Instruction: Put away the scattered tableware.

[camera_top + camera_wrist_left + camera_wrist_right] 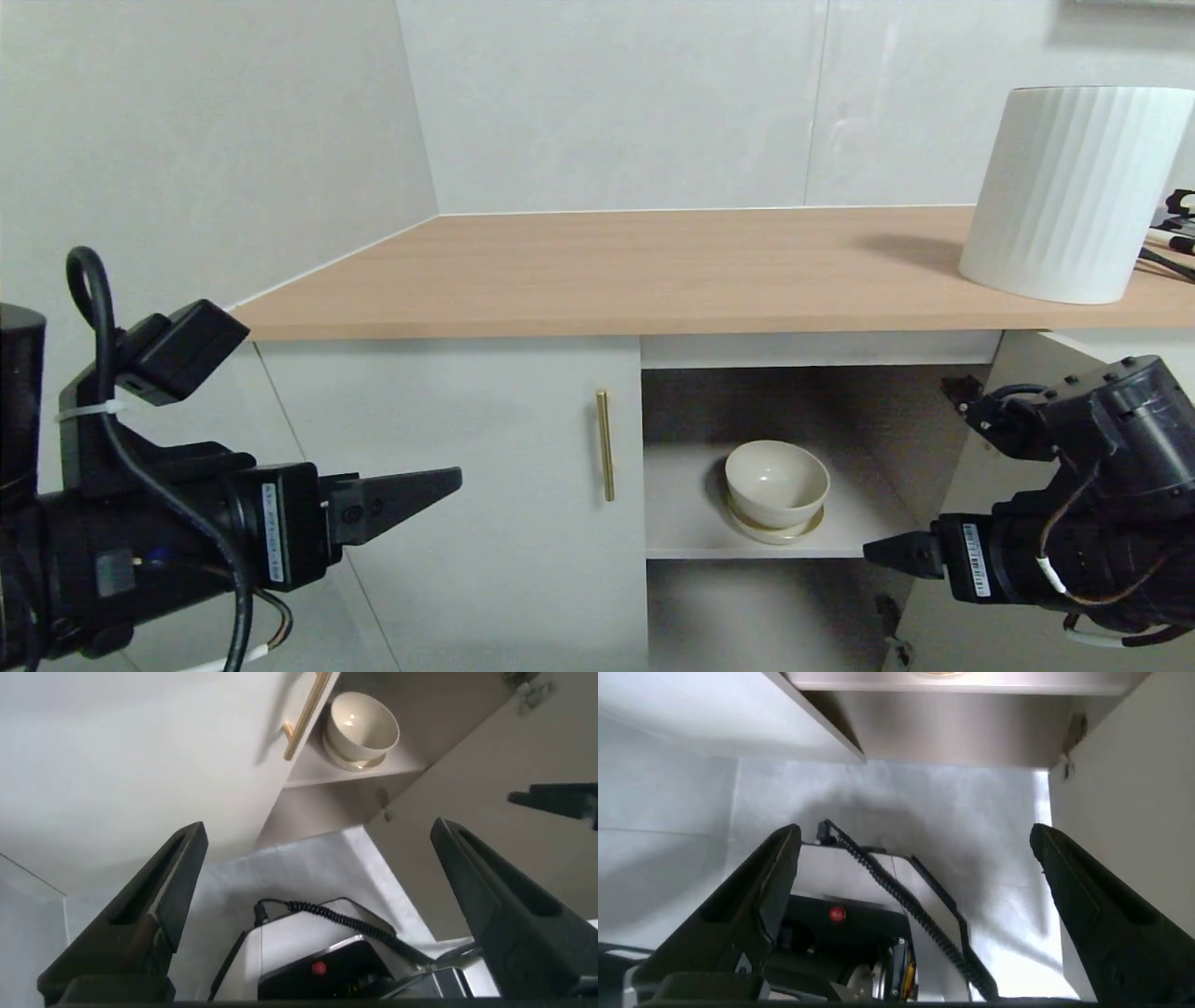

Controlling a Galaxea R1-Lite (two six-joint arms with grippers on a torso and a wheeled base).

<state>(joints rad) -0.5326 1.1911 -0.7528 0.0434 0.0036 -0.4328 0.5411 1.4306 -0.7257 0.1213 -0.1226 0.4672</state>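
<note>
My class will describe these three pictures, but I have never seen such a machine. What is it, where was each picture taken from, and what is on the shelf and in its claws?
It is a two-armed robot on wheels. The big picture comes from a camera on its head, looking down: the left gripper shows at one side, the right gripper at the other. The two small pictures come from cameras on the wrists, each looking out between that arm's two dark fingers. Both grippers are open and hold nothing. Ahead stands a cabinet with one door open. On its shelf a cream bowl sits on a small plate. On the wooden countertop stands a white ribbed container.
</note>
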